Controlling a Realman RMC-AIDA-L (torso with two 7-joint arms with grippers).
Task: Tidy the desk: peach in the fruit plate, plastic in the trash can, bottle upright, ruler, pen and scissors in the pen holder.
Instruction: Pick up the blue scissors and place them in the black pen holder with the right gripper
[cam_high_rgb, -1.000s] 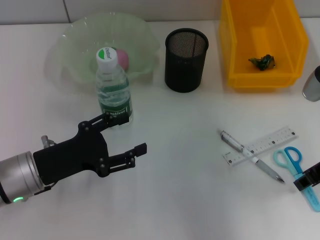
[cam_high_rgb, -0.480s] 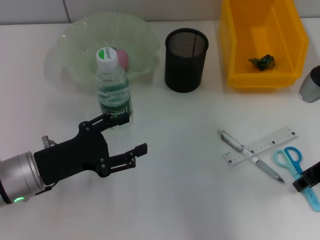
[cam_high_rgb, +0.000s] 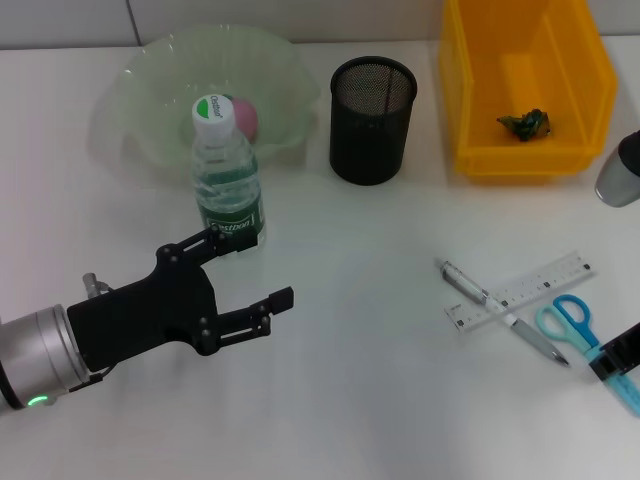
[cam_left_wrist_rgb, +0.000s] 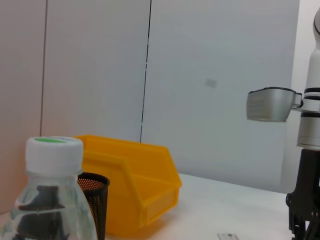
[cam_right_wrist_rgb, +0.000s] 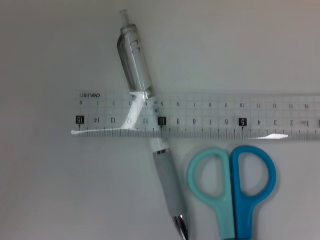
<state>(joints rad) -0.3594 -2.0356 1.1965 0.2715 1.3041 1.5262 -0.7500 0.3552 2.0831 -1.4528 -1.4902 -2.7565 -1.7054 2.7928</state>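
The clear bottle (cam_high_rgb: 228, 165) with a white cap stands upright in front of the green fruit plate (cam_high_rgb: 150, 85), which holds the pink peach (cam_high_rgb: 246, 118). My left gripper (cam_high_rgb: 263, 266) is open and empty just in front of the bottle; the bottle also shows in the left wrist view (cam_left_wrist_rgb: 50, 200). The black mesh pen holder (cam_high_rgb: 372, 120) is empty. The ruler (cam_high_rgb: 520, 291), pen (cam_high_rgb: 500, 311) and blue scissors (cam_high_rgb: 562, 323) lie together at the right; the right wrist view shows the ruler (cam_right_wrist_rgb: 200, 122), pen (cam_right_wrist_rgb: 150, 125) and scissors (cam_right_wrist_rgb: 232, 185) too. My right gripper (cam_high_rgb: 614, 355) is at the scissors' blades, closing on them.
The yellow trash bin (cam_high_rgb: 480, 110) at the back right holds the green plastic scrap (cam_high_rgb: 525, 124). The right arm's silver link (cam_high_rgb: 620, 170) hangs beside the bin. The pen lies across the ruler.
The scissors' handles have swung left and toward the front, closer to the pen, as the right gripper shifted slightly. The left arm has not moved.
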